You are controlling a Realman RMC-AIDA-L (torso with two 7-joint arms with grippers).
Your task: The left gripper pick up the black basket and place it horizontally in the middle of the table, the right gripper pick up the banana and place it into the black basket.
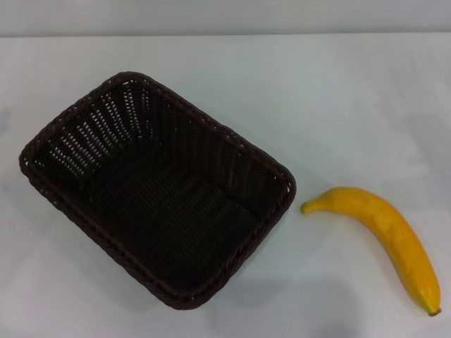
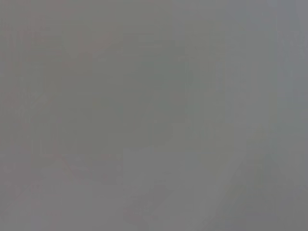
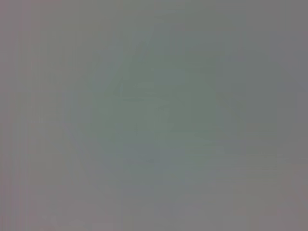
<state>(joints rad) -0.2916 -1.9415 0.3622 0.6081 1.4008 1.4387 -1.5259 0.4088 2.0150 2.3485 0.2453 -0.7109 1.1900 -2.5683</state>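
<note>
The black basket (image 1: 158, 190) lies on the white table (image 1: 338, 105), left of centre in the head view, turned diagonally with its long side running from far left to near right. It holds nothing. The yellow banana (image 1: 387, 236) lies on the table to the basket's right, stem end toward the basket and brownish tip toward the near right. A small gap separates them. Neither gripper shows in any view. Both wrist views show only a plain grey field.
The table's far edge (image 1: 225, 35) runs along the top of the head view, with a pale wall behind it. Bare tabletop lies beyond the basket and the banana.
</note>
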